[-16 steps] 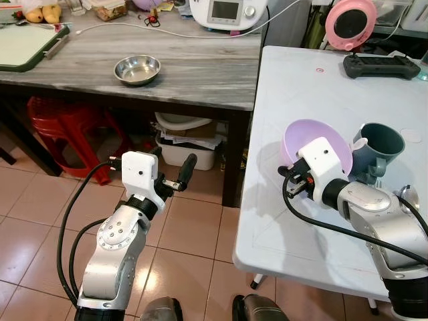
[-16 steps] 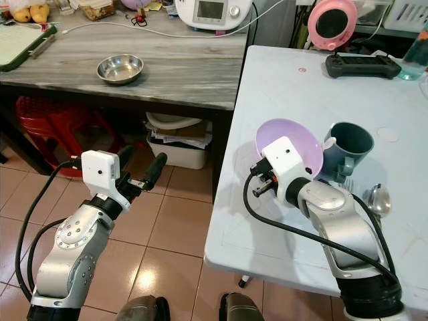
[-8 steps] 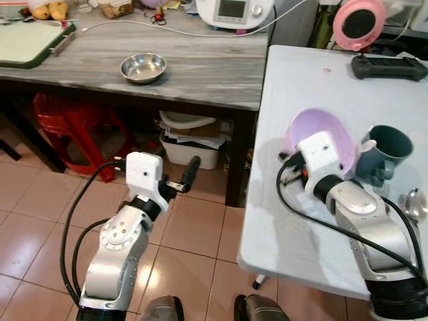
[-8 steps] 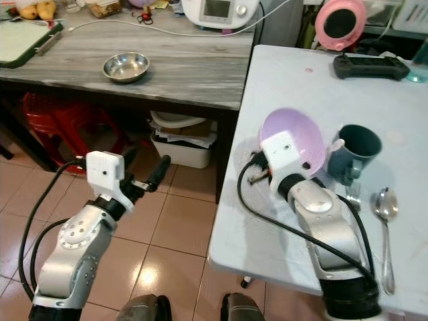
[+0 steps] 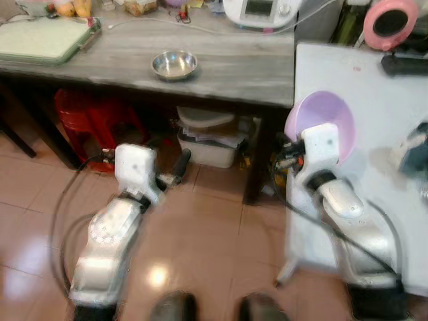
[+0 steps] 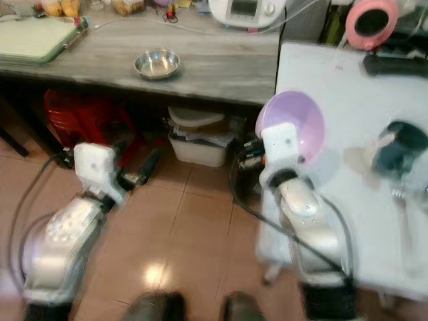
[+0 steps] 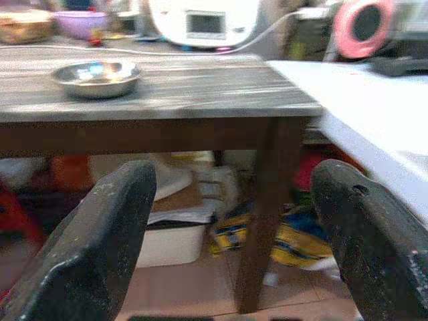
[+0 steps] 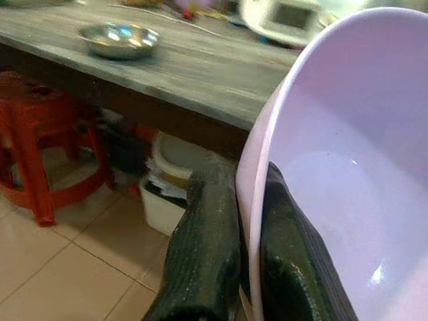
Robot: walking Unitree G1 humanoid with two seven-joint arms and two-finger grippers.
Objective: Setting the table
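My right gripper (image 8: 244, 197) is shut on the rim of a purple bowl (image 5: 322, 115), which it holds tilted on edge over the left edge of the white table (image 5: 374, 87). A blurred teal mug (image 6: 400, 144) stands to the bowl's right, with cutlery (image 6: 403, 200) just in front of it. On the grey wooden table (image 5: 227, 63) sits a small steel bowl (image 5: 174, 64). My left gripper (image 7: 231, 221) hangs open over the tiled floor, its fingers (image 5: 177, 167) pointing toward the grey table, nothing between them.
Under the grey table stand a red stool (image 5: 93, 110) and a white bin (image 5: 214, 144). On top of it are a green tray (image 5: 43, 40) and a white appliance (image 5: 257, 10). A pink round device (image 5: 391, 20) and a black controller (image 5: 404, 63) lie at the white table's back.
The whole view has swung and blurred, so the camera moved. The right gripper has carried the purple bowl away from the mug toward the white table's left edge. The left gripper stays open.
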